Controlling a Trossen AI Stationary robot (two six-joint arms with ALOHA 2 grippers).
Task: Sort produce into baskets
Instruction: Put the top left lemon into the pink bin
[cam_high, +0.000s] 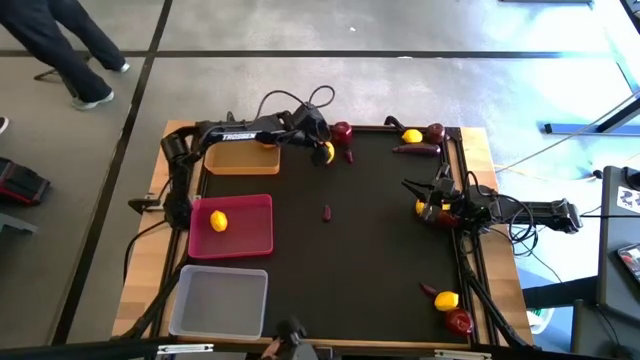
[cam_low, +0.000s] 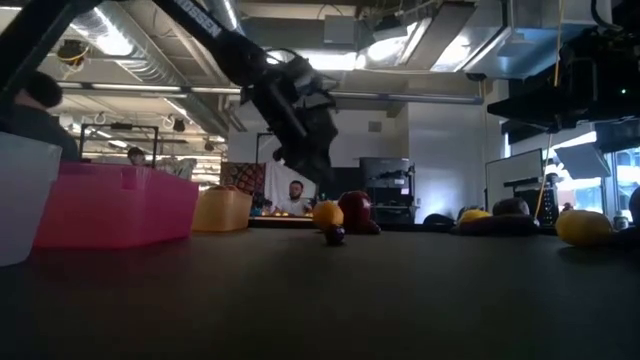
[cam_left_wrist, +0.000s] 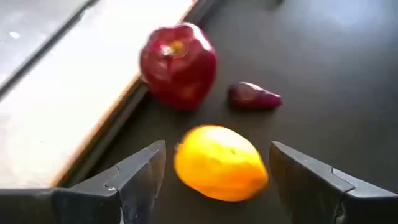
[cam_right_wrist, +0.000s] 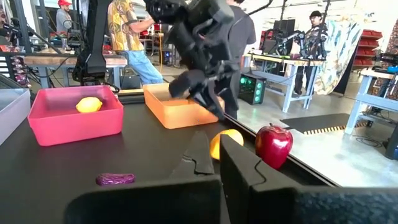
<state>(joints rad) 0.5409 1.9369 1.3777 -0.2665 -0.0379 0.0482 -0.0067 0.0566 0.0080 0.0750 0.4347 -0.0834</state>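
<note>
My left gripper (cam_high: 322, 141) hangs open at the table's far side, just above a yellow lemon (cam_left_wrist: 221, 163) that lies on the black mat. Its fingers (cam_left_wrist: 146, 177) stand on either side of the lemon without touching it. Just beyond lie a dark-red apple (cam_left_wrist: 179, 64) and a purple root (cam_left_wrist: 254, 97). The tan basket (cam_high: 240, 158) stands left of them. A pink basket (cam_high: 250, 235) holds one lemon (cam_high: 218, 221), and the white basket (cam_high: 220, 300) stands at the near left. My right gripper (cam_high: 420, 190) waits shut at the right edge.
A small purple root (cam_high: 327, 211) lies mid-table. A lemon (cam_high: 411, 136), an apple (cam_high: 434, 131) and a root (cam_high: 415, 150) lie at the far right. Another such group (cam_high: 447, 300) lies at the near right, and a lemon (cam_high: 424, 208) lies by the right arm. People stand beyond the table.
</note>
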